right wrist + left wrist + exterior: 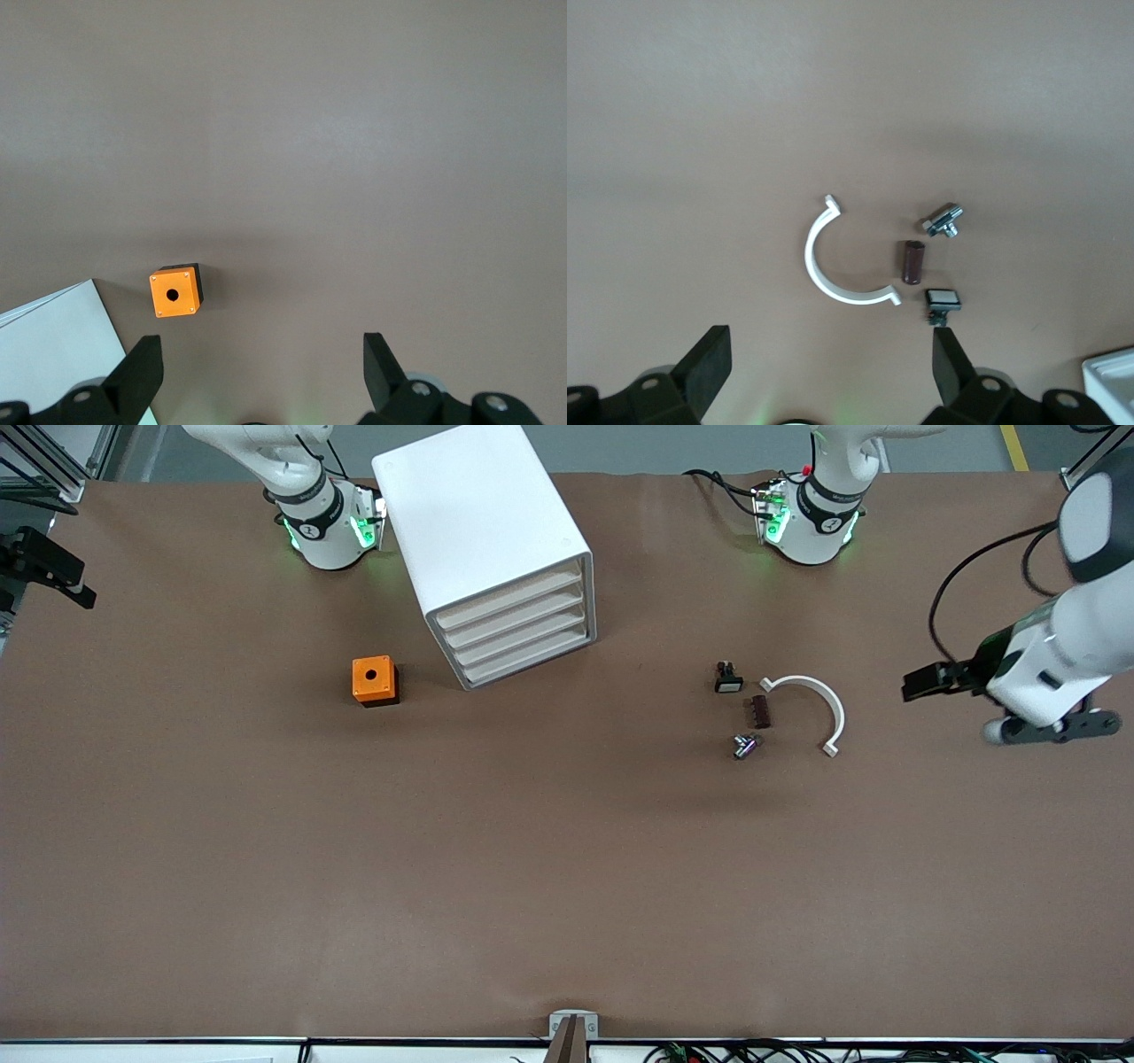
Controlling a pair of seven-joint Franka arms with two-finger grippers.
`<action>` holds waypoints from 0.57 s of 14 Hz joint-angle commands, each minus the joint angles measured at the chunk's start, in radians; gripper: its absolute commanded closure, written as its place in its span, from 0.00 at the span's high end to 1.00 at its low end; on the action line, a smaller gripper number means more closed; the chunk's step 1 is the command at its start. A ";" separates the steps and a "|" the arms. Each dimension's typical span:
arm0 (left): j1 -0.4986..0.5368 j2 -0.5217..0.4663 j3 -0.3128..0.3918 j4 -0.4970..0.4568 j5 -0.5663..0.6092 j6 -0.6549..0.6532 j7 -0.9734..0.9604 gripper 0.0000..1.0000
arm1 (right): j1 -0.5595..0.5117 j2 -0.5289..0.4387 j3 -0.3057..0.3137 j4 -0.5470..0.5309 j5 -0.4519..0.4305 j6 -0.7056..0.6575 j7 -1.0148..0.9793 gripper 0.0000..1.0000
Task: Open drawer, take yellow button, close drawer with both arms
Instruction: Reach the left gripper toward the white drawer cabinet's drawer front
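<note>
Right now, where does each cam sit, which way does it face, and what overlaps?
Front view: high across the table, facing both arm bases; sees the white four-drawer cabinet, all drawers shut, and the left pincer at the left arm's end.
Left wrist view: looks down past its open fingers at the white curved clip.
Right wrist view: looks down past the open right pincer at the orange cube with a black hole.
Shared: front and left wrist views both show the clip; front and right wrist views both show the cube.

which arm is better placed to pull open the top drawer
Probably the right. The cabinet stands beside the right arm's base, and its corner shows close below the open right gripper. The open left gripper hangs over the white clip, toward the left arm's end; the top drawer is shut.
</note>
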State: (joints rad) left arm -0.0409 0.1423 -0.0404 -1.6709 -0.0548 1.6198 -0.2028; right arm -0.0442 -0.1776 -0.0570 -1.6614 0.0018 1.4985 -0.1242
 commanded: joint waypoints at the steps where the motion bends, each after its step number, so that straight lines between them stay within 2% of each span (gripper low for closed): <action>1: -0.043 0.097 -0.009 0.043 -0.022 0.026 -0.122 1.00 | -0.017 -0.010 0.017 -0.001 0.001 -0.001 -0.014 1.00; 5: -0.137 0.186 -0.010 0.072 -0.023 0.035 -0.402 1.00 | -0.022 -0.010 0.014 -0.004 0.001 -0.004 -0.014 1.00; 8: -0.201 0.244 -0.010 0.117 -0.136 -0.027 -0.669 1.00 | -0.020 -0.010 0.014 -0.001 0.001 0.003 -0.014 1.00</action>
State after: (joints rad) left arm -0.2169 0.3466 -0.0516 -1.6138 -0.1331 1.6502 -0.7384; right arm -0.0444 -0.1776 -0.0545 -1.6619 0.0018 1.4981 -0.1243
